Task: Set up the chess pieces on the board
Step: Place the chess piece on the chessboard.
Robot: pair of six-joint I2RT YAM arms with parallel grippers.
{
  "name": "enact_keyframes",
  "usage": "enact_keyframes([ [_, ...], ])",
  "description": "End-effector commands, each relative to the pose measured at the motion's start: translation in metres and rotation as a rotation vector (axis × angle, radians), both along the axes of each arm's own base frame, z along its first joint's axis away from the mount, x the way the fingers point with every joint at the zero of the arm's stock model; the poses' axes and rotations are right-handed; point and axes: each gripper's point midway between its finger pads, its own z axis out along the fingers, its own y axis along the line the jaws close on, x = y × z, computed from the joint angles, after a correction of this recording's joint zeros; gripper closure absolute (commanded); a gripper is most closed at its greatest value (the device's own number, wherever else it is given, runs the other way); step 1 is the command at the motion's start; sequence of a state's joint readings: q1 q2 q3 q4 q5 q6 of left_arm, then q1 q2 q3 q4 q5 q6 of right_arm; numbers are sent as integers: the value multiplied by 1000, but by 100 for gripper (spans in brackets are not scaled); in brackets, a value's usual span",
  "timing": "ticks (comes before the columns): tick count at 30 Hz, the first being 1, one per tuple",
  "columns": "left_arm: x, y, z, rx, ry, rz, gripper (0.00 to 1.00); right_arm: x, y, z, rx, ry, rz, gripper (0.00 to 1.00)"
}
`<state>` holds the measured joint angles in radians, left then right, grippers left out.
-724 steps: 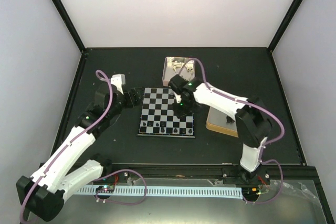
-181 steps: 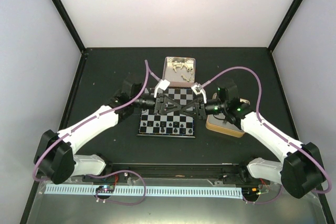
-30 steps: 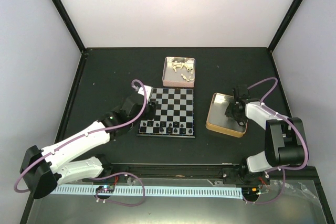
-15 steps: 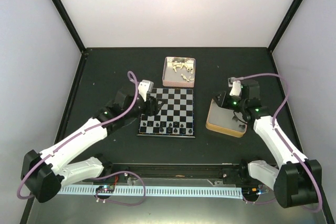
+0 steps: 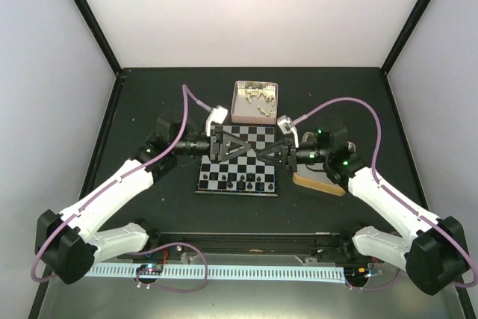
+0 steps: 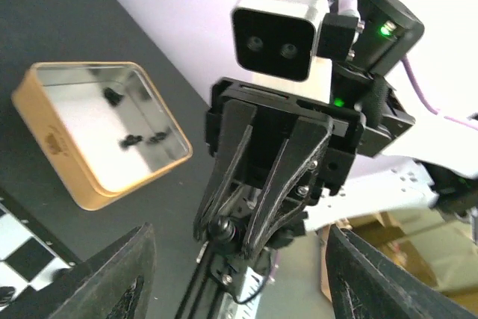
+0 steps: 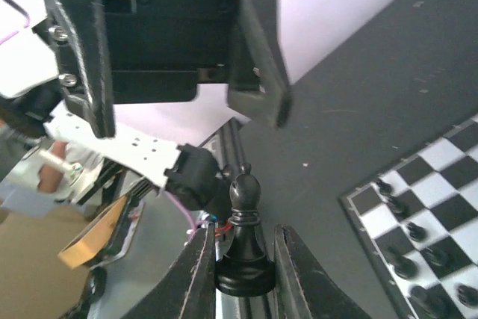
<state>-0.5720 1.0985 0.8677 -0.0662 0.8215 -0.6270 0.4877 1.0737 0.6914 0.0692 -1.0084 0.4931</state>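
a: chess pieces (image 5: 258, 182), then: where are they?

b: a short row of black ones stands along the near edge of the board (image 5: 231, 171), which lies flat in the middle of the dark tabletop (image 5: 149, 102). cream ones (image 5: 256, 98) lie jumbled in the pink tin (image 5: 254, 119) just beyond the board's far edge. a few more black ones (image 6: 133, 140) lie loose in the gold tin (image 6: 48, 147), just beside the board on its right.

a: and the pincers?

b: the right pincer (image 7: 243, 270) is closed on the base of one black piece (image 7: 244, 207). it holds it in the air over the far half of the board, head pointing towards the left pincer (image 7: 179, 113).

a: is the left one holding anything?

b: no. its fingers stand wide apart with nothing between them, and it faces the right pincer head-on. from above, the two sets of fingers nearly meet over the board. i cannot tell whether the left fingers touch the held piece.
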Motion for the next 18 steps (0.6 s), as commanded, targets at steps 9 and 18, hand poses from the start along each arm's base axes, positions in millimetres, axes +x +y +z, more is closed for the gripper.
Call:
enact_keyframes([
  [9, -31, -10, 23, -84, 35, -227, 59, -22, 26, 29, 52, -112, 189, 85],
  [18, -30, -14, 12, -51, 53, -235, 81, -23, 30, 28, 41, -105, 200, 85],
])
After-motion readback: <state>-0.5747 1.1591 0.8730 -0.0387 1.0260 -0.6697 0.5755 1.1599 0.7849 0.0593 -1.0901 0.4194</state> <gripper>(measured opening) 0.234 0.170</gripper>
